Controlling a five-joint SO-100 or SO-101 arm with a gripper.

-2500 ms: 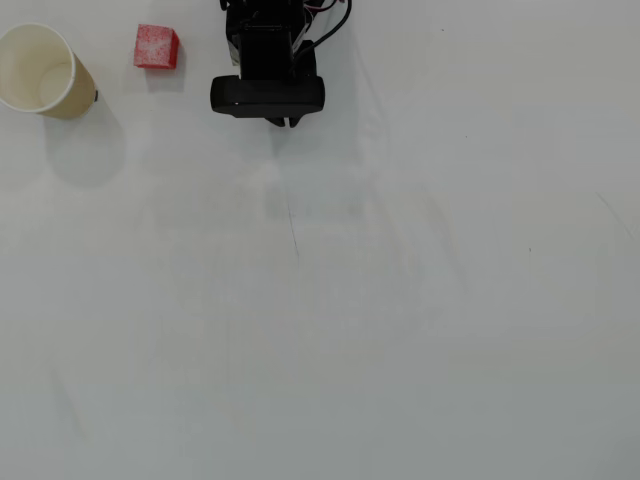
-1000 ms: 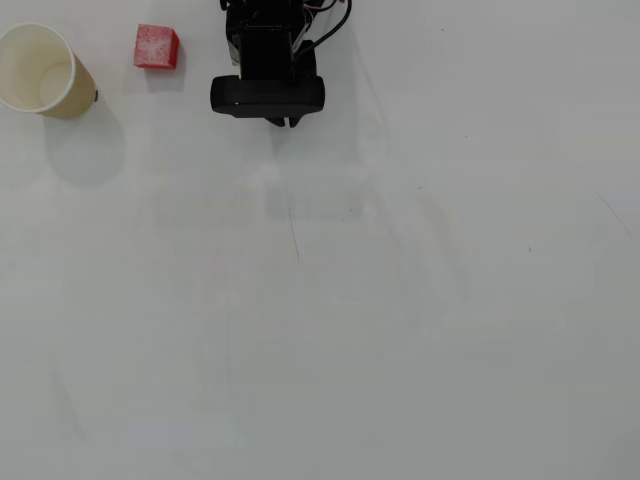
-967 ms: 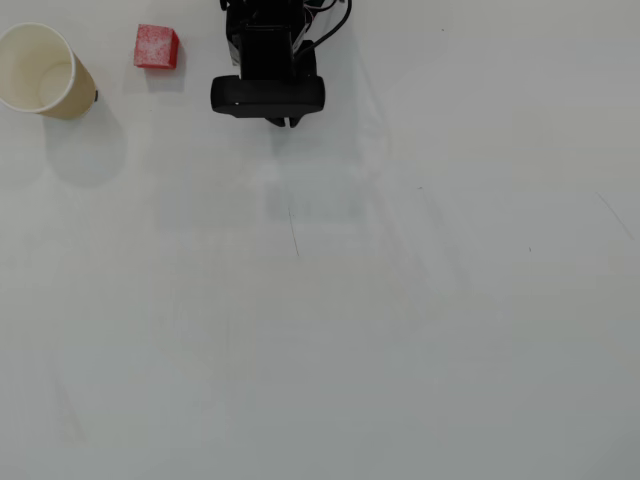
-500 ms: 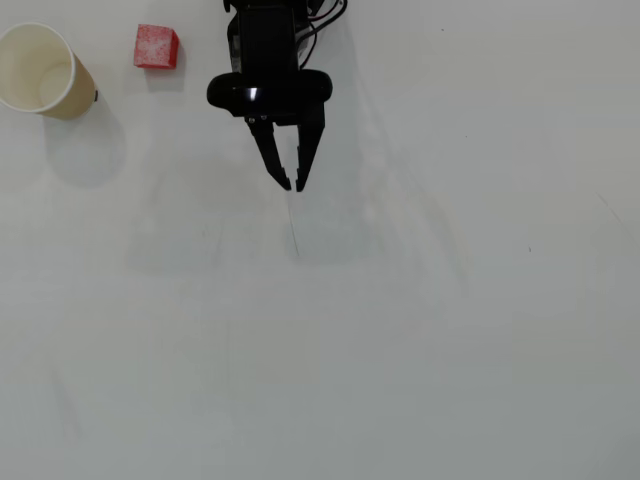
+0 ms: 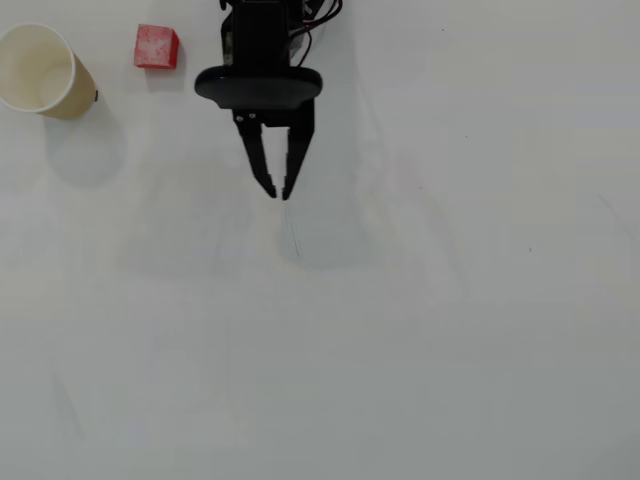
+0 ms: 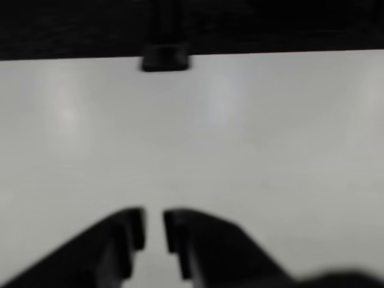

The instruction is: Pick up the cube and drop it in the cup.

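1. Right now our gripper point(image 5: 279, 191) holds nothing; its jaws are nearly together with only a thin gap at the tips, pointing down the overhead view over bare table point(image 5: 400, 330).
2. We see the cube point(image 5: 156, 46) resting on the table near the top edge of the overhead view, left of the arm, with the cup point(image 5: 40, 70) just beyond it further left, upright and apart from it.
3. We judge the risk thus: with the jaws this narrow, a descent would push the cube away, perhaps against the cup.
4. Our wrist view shows neither object, so aiming leans on the overhead view.
5. Open room lies below and right; cube and cup crowd the top-left corner.
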